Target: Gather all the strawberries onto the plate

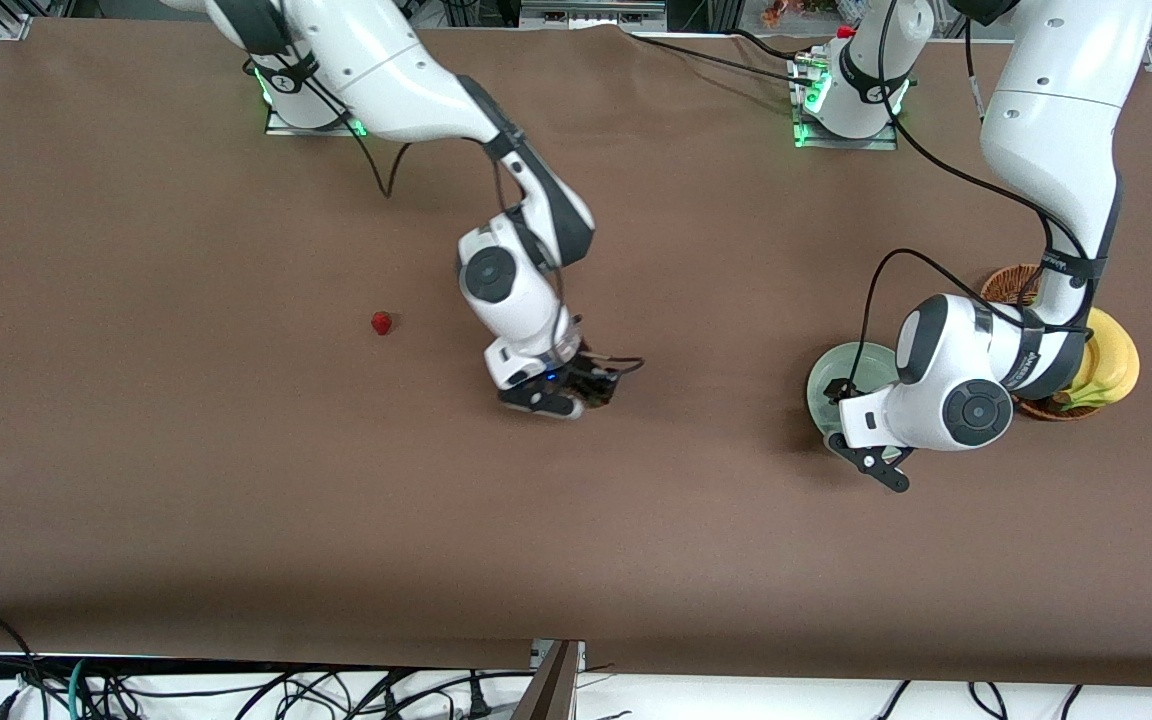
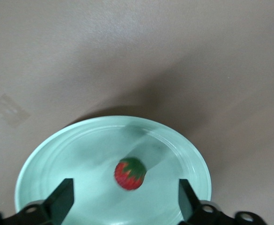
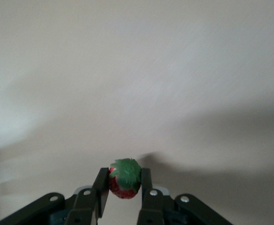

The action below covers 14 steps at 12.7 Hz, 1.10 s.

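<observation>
Plate (image 2: 43, 159) holds one strawberry (image 2: 129, 173).

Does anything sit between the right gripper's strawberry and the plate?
Nothing visible does. The right gripper is shut on a strawberry; only bare table lies toward the plate, where the open left gripper hangs over a strawberry in the plate.
</observation>
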Each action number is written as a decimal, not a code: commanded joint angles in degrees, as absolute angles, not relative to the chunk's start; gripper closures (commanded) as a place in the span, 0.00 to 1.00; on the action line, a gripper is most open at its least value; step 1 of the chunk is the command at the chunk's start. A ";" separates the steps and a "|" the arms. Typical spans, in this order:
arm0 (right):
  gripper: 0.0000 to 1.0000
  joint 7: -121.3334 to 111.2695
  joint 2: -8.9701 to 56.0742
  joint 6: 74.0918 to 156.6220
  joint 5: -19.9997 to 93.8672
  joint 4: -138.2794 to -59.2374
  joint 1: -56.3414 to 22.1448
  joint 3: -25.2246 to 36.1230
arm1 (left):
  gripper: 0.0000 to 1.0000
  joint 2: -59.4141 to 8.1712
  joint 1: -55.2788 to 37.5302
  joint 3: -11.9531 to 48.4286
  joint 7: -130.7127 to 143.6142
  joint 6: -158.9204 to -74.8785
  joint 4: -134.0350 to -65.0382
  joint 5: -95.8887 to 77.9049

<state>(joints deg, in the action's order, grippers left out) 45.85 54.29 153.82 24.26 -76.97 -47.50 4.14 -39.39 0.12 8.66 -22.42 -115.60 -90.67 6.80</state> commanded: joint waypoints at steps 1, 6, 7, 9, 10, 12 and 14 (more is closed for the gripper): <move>0.69 54.37 60.80 158.88 25.14 -68.93 -51.49 4.13 | 0.00 -35.34 0.79 9.32 -19.45 -109.79 -90.62 6.69; 0.29 56.00 62.67 163.04 24.18 -67.50 -53.26 4.48 | 0.00 -32.70 0.70 9.93 -7.21 -104.85 -90.53 5.02; 0.19 55.64 61.62 162.34 22.60 -67.50 -52.74 4.57 | 0.00 -32.70 1.05 9.76 -7.47 -104.85 -90.61 0.75; 0.15 55.63 59.43 157.96 21.80 -67.41 -51.95 4.75 | 0.00 -33.04 1.23 9.67 -7.12 -104.94 -90.88 -5.17; 0.15 55.55 57.76 155.42 21.45 -67.50 -51.51 5.01 | 0.00 -33.13 1.06 9.75 -6.42 -105.20 -91.05 -5.79; 0.15 54.85 54.16 148.48 21.18 -67.76 -50.54 7.63 | 0.00 -33.31 -0.78 9.93 -0.82 -106.34 -91.40 -5.98; 0.15 51.71 49.60 140.67 21.18 -70.91 -50.45 12.98 | 0.00 -33.05 -3.77 10.37 6.73 -112.29 -94.82 -5.98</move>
